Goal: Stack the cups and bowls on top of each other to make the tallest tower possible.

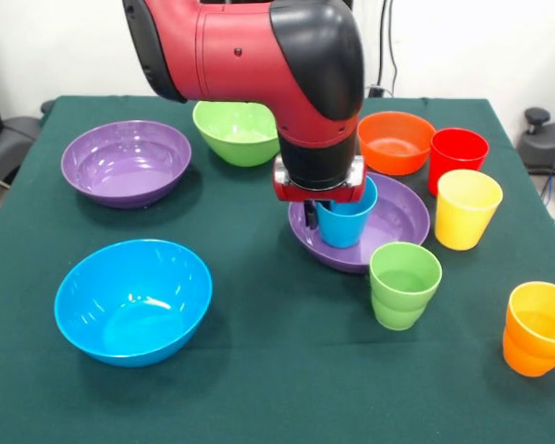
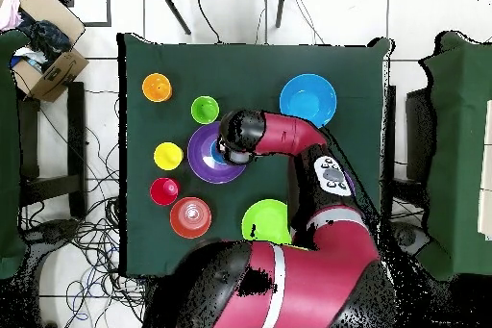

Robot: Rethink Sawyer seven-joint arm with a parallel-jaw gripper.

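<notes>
My gripper (image 1: 324, 220) reaches straight down over a wide purple bowl (image 1: 402, 217) and is shut on the rim of the blue cup (image 1: 347, 224), which stands upright in that bowl. In the overhead view the arm hides part of the cup; the gripper (image 2: 231, 151) is over the bowl (image 2: 200, 163). Around them stand the green cup (image 1: 404, 282), yellow cup (image 1: 467, 208), red cup (image 1: 458, 157) and orange cup (image 1: 539, 328). The orange bowl (image 1: 395, 141), light green bowl (image 1: 233, 134), second purple bowl (image 1: 125, 162) and blue bowl (image 1: 134, 301) lie apart, each empty.
The table has a dark green cloth (image 1: 277, 388). The orange cup stands close to its right edge. In the overhead view a cardboard box (image 2: 48, 60) sits off the table at the left, and cables lie on the floor.
</notes>
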